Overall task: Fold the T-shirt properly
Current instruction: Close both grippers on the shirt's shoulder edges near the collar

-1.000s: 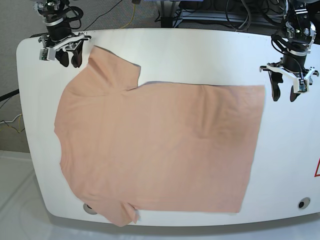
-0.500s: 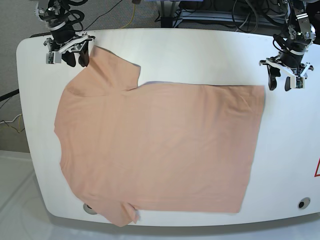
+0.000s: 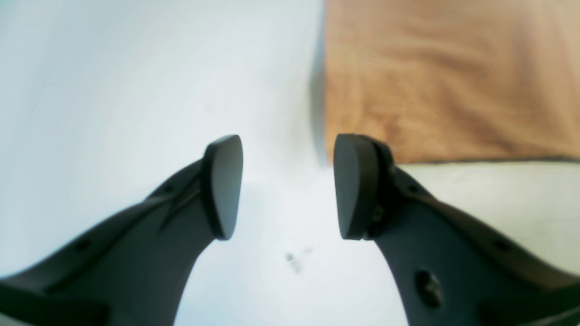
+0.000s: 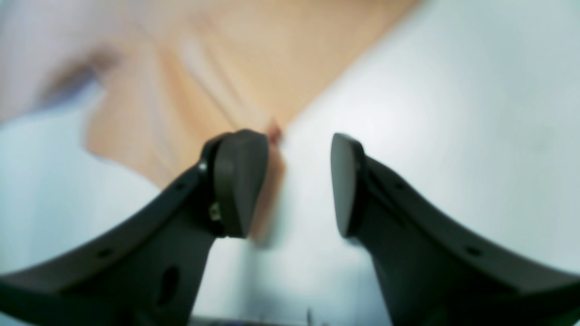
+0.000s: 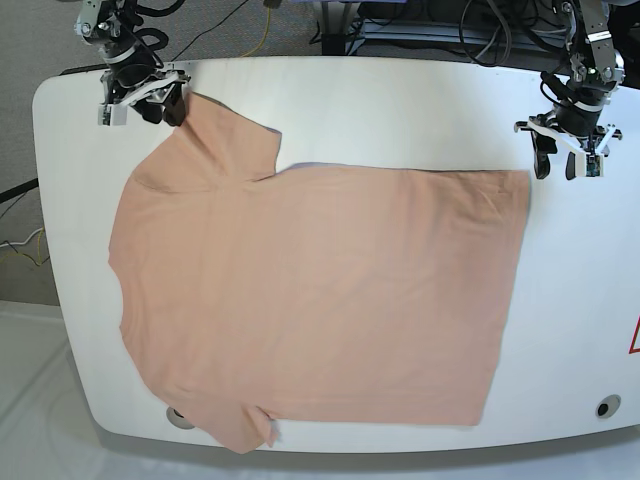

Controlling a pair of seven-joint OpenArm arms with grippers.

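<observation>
The peach T-shirt [image 5: 310,300] lies spread flat on the white table [image 5: 400,110], plain side up, collar end to the left and hem to the right. My right gripper [image 5: 160,114] hovers open at the tip of the far sleeve. In the right wrist view the sleeve [image 4: 204,77] reaches to the left finger of that gripper [image 4: 292,181], and nothing is between the fingers. My left gripper [image 5: 557,167] stands open just outside the far hem corner. In the left wrist view the T-shirt's corner [image 3: 444,77] sits beside the right finger of the gripper [image 3: 287,185], over bare table.
Cables and equipment [image 5: 420,25] lie behind the table's far edge. The tabletop has a round hole at the front right [image 5: 606,407] and another partly under the near sleeve [image 5: 178,417]. A red mark [image 5: 635,338] sits at the right edge.
The right gripper has shifted toward the sleeve tip. The left gripper has drawn back and inward to the far hem corner. The T-shirt has not moved.
</observation>
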